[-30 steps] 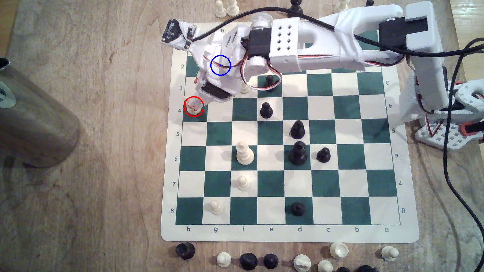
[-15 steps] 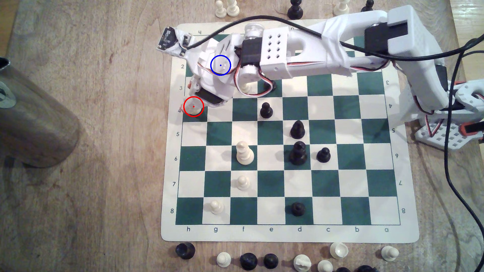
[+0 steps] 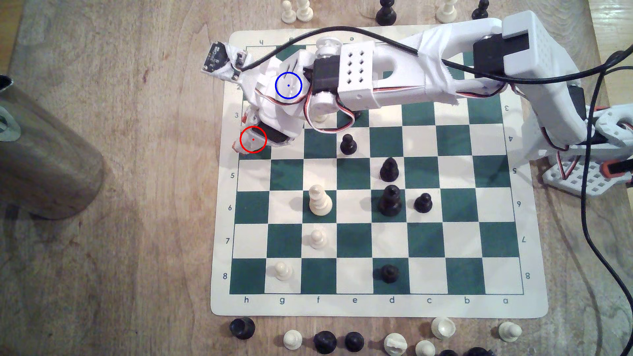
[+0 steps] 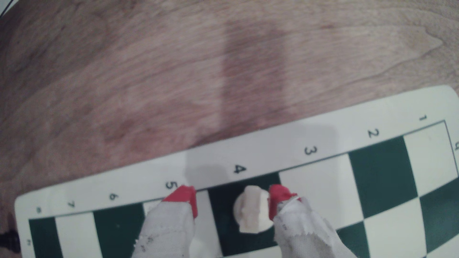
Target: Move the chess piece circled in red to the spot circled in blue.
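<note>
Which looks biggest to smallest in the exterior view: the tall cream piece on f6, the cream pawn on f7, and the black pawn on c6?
1. The tall cream piece on f6, clearly the largest.
2. The black pawn on c6 and the cream pawn on f7 look about alike, too close to rank.

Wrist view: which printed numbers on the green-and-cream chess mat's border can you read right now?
"1", "2", "3", "4", "5", "6", "7": rank numbers along the cream border of the green-and-cream chess mat.
"4" stands beside the green square holding the cream knight-like piece.
The mark after "7": too blurred to read.
</note>
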### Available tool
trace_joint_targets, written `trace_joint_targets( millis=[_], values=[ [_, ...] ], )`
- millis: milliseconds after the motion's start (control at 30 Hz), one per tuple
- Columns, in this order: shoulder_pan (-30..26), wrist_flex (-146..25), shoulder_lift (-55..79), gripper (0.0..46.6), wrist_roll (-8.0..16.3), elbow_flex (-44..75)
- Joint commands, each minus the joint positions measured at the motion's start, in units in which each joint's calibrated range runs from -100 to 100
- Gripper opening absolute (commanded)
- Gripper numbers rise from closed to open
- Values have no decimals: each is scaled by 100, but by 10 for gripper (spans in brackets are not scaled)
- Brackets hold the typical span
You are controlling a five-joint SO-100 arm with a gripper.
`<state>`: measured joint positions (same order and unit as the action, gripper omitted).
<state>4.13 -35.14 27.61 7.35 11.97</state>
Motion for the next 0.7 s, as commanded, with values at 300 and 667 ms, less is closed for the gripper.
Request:
trace_joint_targets(
  millis=[300, 667],
  values=[
    [-10, -49, 24, 138, -15, 507],
    [-57, 123, -27, 7, 63, 462]
  ],
)
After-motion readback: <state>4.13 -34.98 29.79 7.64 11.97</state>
